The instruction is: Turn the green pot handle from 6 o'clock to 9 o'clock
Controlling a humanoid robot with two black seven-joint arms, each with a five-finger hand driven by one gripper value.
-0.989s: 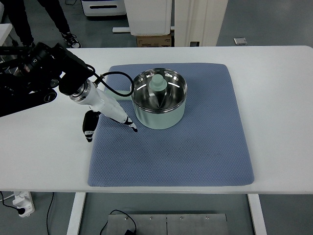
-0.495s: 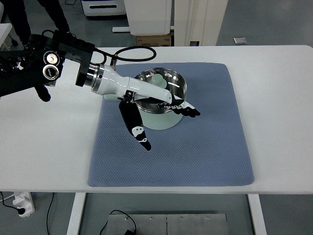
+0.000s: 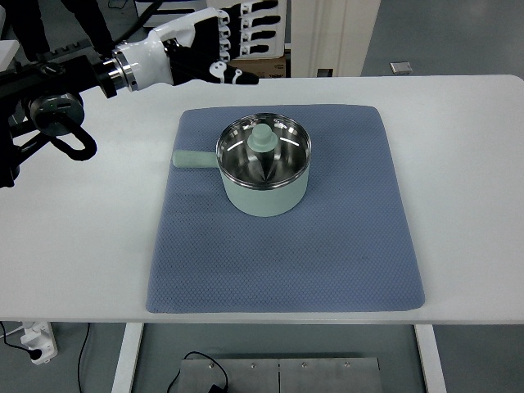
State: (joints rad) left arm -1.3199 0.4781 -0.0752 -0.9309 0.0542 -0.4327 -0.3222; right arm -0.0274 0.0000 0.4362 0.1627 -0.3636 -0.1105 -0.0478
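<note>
Left hand (image 3: 221,37) hangs raised beyond the far edge of the worktop, near the middle of the scene, its arm entering from the left edge; the fingers are spread and hold nothing, and it is well apart from every object, a posture that suggests it has no contact work in hand at this moment; the right hand is not in view. Nearest the camera, the white worktop (image 3: 74,246) carries a blue mat (image 3: 286,262), whose textured surface probably serves to keep the vessel from sliding freely while it is turned; the near part of the mat is bare. Toward the far half of the mat stands the green pot (image 3: 266,192), upright, its steel interior in view through a clear lid with a pale green knob on top. The pot handle (image 3: 193,160) projects from the pot's left side and lies flat over the mat, pointing toward the left edge, that is, at the 9 o'clock position; judged against the task, the rotation appears complete. Beyond the worktop, a cardboard box (image 3: 258,68) and white furniture stand on the floor.
</note>
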